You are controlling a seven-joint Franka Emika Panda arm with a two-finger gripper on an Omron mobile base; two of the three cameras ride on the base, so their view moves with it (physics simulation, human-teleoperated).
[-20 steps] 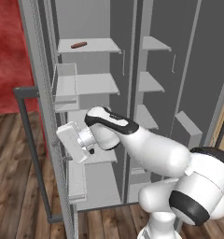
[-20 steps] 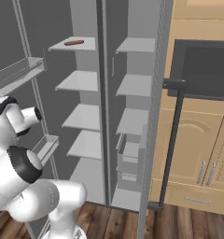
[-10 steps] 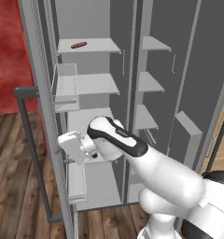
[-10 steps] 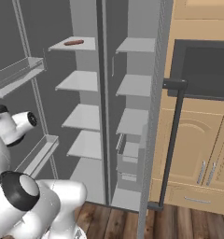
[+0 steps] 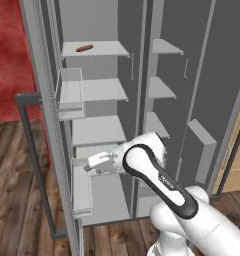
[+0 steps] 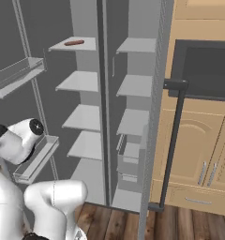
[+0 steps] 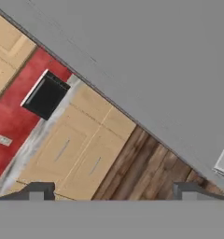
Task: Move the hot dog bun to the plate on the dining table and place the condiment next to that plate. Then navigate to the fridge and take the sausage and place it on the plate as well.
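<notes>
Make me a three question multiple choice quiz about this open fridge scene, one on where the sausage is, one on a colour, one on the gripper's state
1. Where in the fridge does the sausage lie?
A. top left shelf
B. bottom shelf
C. door bin

2. What colour is the wall left of the fridge?
A. blue
B. red
C. white

3. How does the gripper stand?
A. shut on the sausage
B. shut, empty
C. open, empty

Answers: 1 A, it rests on the highest left shelf in both base views. 2 B, red wall beside the open door. 3 C, the hand view shows the fingertips wide apart with nothing between.

fridge (image 5: pixel 192 100): top cut off | sausage (image 5: pixel 84 48): too small for detail
</notes>
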